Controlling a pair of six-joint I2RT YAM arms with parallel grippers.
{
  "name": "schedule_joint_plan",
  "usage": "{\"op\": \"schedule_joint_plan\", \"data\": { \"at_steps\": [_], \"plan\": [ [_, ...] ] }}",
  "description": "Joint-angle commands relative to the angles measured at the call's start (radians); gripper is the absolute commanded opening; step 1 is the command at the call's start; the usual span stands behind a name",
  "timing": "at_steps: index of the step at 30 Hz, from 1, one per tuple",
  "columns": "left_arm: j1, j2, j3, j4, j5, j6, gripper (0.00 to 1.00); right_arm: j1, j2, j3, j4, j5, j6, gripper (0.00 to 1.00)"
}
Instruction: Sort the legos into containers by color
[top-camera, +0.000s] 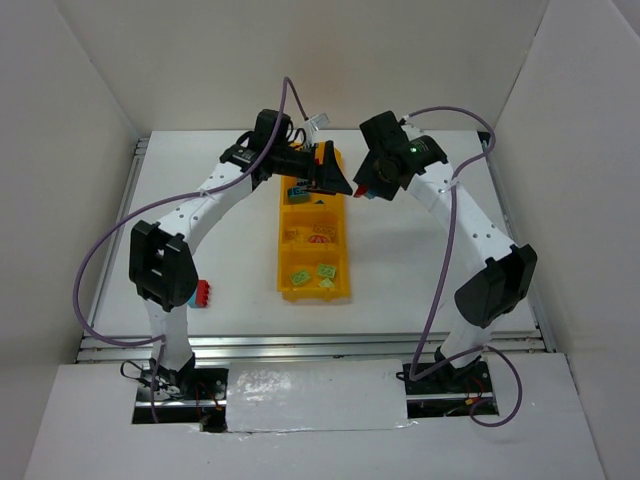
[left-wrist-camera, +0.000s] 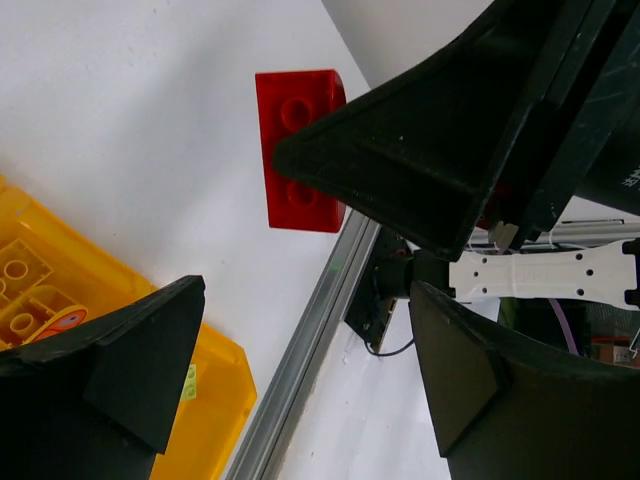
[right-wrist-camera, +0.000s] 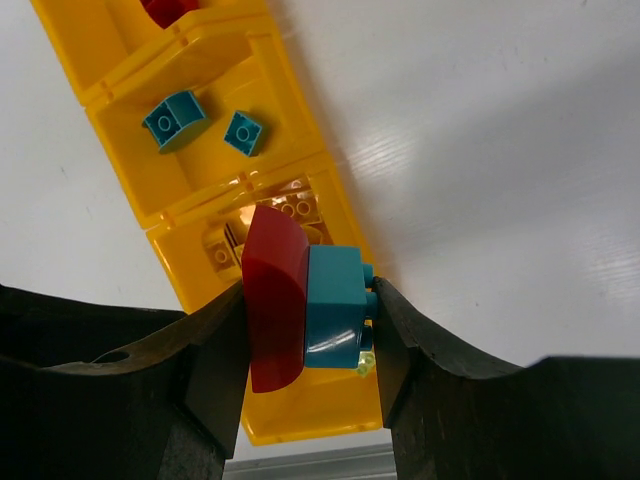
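Observation:
The long yellow bin (top-camera: 340, 290) lies in the middle of the table, its containers in a row. My right gripper (right-wrist-camera: 310, 310) is shut on a red curved lego (right-wrist-camera: 272, 300) stuck to a teal lego (right-wrist-camera: 333, 305), held just to the right of the bin. Two teal legos (right-wrist-camera: 175, 120) lie in one compartment, with yellow ones (right-wrist-camera: 290, 205) in the compartment beside it. My left gripper (left-wrist-camera: 300, 370) hangs open and empty near the bin's far end (top-camera: 325, 180), close to my right gripper (top-camera: 362, 188). A red lego (left-wrist-camera: 298, 150) lies on the table.
Another view of the loose red lego (top-camera: 203, 295) places it beside the left arm's lower link. Light-green legos (top-camera: 310, 272) fill the nearest compartment. A metal rail (top-camera: 310, 343) runs along the table's near edge. White walls enclose the table on three sides.

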Motion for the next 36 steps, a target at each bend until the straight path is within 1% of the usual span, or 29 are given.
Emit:
{"op": "schedule_joint_plan", "data": {
  "at_steps": [1, 3, 6, 7, 11, 13, 15, 19, 21, 25, 26, 32, 36],
  "plan": [
    [-0.005, 0.017, 0.049, 0.065, 0.036, -0.025, 0.95, -0.002, -0.04, 0.018, -0.018, -0.029, 0.032, 0.0],
    [-0.005, 0.025, 0.044, 0.075, 0.041, -0.05, 0.93, 0.001, -0.06, 0.001, -0.001, -0.052, 0.059, 0.0],
    [-0.005, 0.018, 0.015, 0.144, 0.051, -0.108, 0.92, 0.005, -0.089, -0.04, 0.024, -0.065, 0.125, 0.0],
    [-0.005, 0.011, -0.004, 0.195, 0.054, -0.122, 0.92, 0.005, -0.095, -0.065, 0.036, -0.069, 0.137, 0.0],
    [-0.005, 0.002, -0.023, 0.273, 0.035, -0.188, 0.91, 0.005, -0.109, -0.069, 0.059, -0.076, 0.213, 0.0],
    [-0.006, 0.008, -0.019, 0.286, 0.033, -0.203, 0.89, 0.005, -0.107, -0.054, 0.062, -0.074, 0.234, 0.0],
    [-0.006, 0.018, -0.006, 0.273, 0.033, -0.206, 0.85, 0.005, -0.104, -0.039, 0.067, -0.071, 0.245, 0.0],
    [-0.008, 0.02, -0.009, 0.293, 0.036, -0.225, 0.85, 0.005, -0.103, -0.037, 0.09, -0.082, 0.271, 0.0],
    [-0.006, 0.02, -0.008, 0.318, 0.05, -0.24, 0.82, 0.005, -0.104, -0.043, 0.094, -0.077, 0.28, 0.0],
    [-0.008, 0.022, -0.02, 0.336, 0.061, -0.246, 0.75, 0.002, -0.11, -0.046, 0.114, -0.074, 0.306, 0.0],
    [-0.006, 0.021, -0.028, 0.344, 0.064, -0.249, 0.72, -0.002, -0.11, -0.046, 0.116, -0.077, 0.311, 0.0],
    [-0.008, 0.021, -0.043, 0.365, 0.073, -0.251, 0.72, -0.022, -0.118, -0.062, 0.151, -0.126, 0.332, 0.0],
    [-0.009, 0.026, -0.042, 0.373, 0.077, -0.255, 0.72, -0.028, -0.11, -0.062, 0.149, -0.131, 0.351, 0.0]
  ]
}}
